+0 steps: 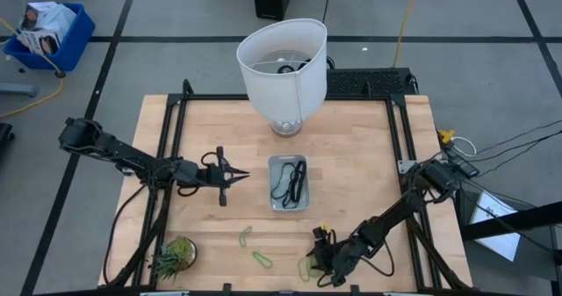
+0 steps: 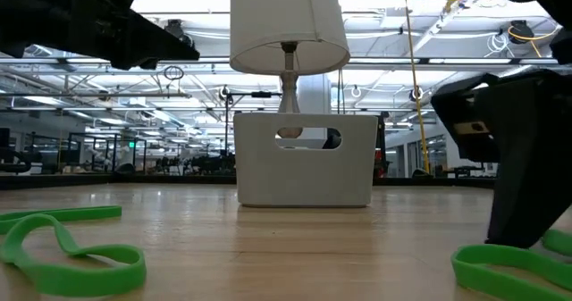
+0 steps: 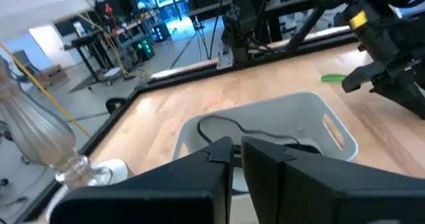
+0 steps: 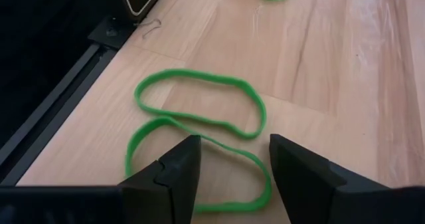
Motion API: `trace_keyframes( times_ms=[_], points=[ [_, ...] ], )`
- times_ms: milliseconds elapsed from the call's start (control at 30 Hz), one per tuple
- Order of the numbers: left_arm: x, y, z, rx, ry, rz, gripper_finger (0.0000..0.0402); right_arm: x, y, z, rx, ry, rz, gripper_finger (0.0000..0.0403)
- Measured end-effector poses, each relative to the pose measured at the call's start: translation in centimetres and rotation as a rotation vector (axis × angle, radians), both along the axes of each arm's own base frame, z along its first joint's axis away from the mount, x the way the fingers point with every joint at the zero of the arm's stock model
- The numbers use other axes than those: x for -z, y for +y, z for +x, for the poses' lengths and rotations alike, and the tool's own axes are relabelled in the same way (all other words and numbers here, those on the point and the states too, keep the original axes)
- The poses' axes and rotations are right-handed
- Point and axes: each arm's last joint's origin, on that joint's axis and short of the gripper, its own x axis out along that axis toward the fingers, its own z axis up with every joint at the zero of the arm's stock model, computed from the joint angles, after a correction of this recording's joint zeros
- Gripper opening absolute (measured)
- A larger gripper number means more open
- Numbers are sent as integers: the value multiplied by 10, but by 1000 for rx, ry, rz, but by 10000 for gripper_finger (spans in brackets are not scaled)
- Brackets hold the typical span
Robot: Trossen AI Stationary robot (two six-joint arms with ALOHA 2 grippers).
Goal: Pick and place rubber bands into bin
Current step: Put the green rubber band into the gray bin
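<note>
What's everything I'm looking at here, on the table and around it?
Bin: one, clear pale grey, table centre.
Dark rubber bands: a few, black, inside the bin; exact count unclear.
Green rubber bands: at least three, light green, loose on the wood near the front edge.
Lamp: one, white shade, glass base, back of table.
Plant: one, spiky green, front left corner.
Blue crate: one, on the floor, back left.
Left gripper: dark, beside the bin, fingers nearly together.
Right gripper: dark, fingers open over a green band at the front.
</note>
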Motion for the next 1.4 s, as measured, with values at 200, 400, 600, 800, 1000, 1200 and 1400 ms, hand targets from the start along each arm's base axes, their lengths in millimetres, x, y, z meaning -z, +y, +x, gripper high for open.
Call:
trace_keyframes(
  times_ms=[200, 400, 600, 800, 1000, 1200, 1400],
  points=[
    [3, 0, 0, 4, 30, -9, 40, -3, -2, -2, -31, 43, 7, 142],
    [3, 0, 0, 4, 33, -9, 40, -15, -12, -3, -4, 100, 31, 20],
    [3, 0, 0, 4, 32, -8, 40, -58, -31, -6, 24, 56, -9, 3],
    [3, 0, 0, 4, 32, -8, 40, -114, -65, -21, 97, -36, -135, 2],
    [3, 0, 0, 4, 34, -8, 40, -129, -111, -59, 174, -206, -136, 1],
    [4, 0, -1, 4, 37, -7, 40, -96, -156, -99, 290, -395, 15, 1],
    [4, 0, -1, 4, 37, -3, 40, -73, -179, -118, 375, -492, 78, 0]
  ],
)
